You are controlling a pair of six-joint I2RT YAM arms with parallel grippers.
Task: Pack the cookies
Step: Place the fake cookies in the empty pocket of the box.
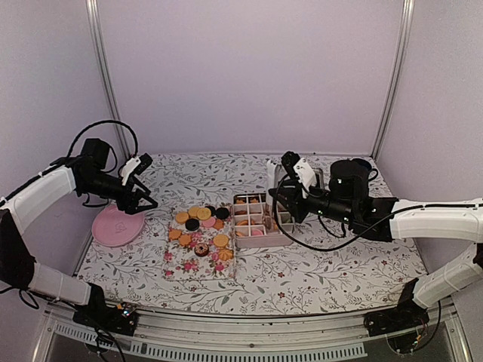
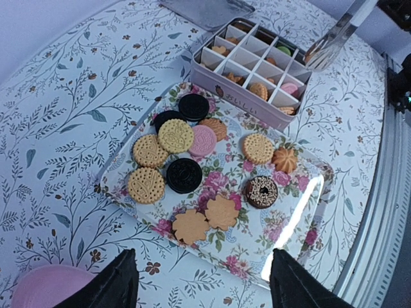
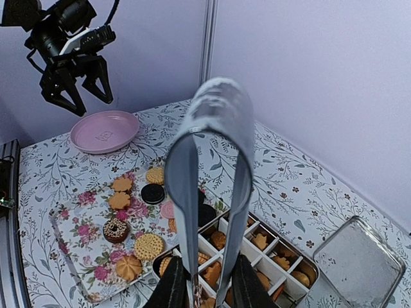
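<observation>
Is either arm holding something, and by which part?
The right gripper squeezes silver metal tongs by their two arms; the left gripper is open and empty.

The cookies (image 2: 184, 174) lie flat in 2 groups. 13 sit loose on the floral tray (image 2: 302, 192), a few overlapping: tan rounds, 3 black, 1 pink, 2 flower-shaped, 1 swirl and 1 chocolate-topped ring. The others, orange, pink and green, fill compartments of the pink tin (image 2: 244, 106) just beside it.
</observation>
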